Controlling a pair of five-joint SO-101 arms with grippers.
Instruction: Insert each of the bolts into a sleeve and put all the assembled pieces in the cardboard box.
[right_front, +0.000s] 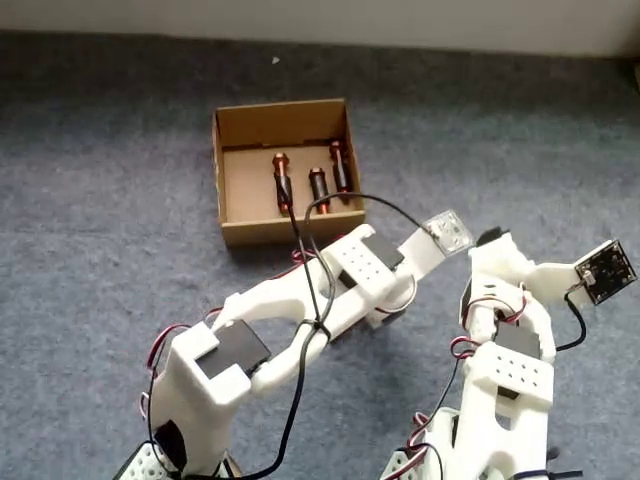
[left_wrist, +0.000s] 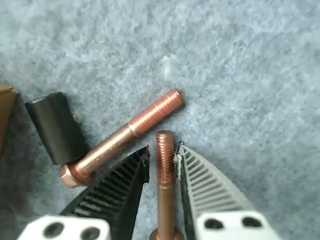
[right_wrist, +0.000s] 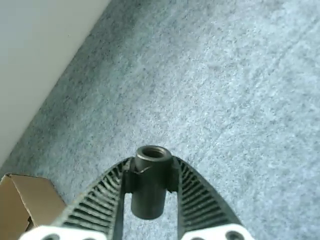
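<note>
1. Bolt at the left pincer: copper-coloured, with a threaded tip and a smooth shank. It is lengthwise between the fingers of the left pincer (left_wrist: 164, 157), which is partly open around it.
2. Loose bolt (left_wrist: 127, 132): same copper finish, with a flanged head. It lies flat on the counter (right_front: 100, 200), its shank passing just beside the other bolt's tip and its head end against the loose sleeve.
3. Loose sleeve (left_wrist: 54, 127): a short black cylinder lying on the counter near a corner of the cardboard box (right_front: 260, 232).
4. Held sleeve (right_wrist: 150, 182): black, with its threaded bore facing the wrist camera. The right pincer (right_wrist: 151, 165) is clenched around it, over the counter.
5. Assembled pieces (right_front: 319, 186): three, each a copper bolt in a black sleeve, lying side by side on the floor of the cardboard box.
6. Cardboard box: brown and open-topped, standing on the counter just beyond the left arm (right_front: 300, 310).
7. Counter: covered in grey carpet-like fabric.
</note>
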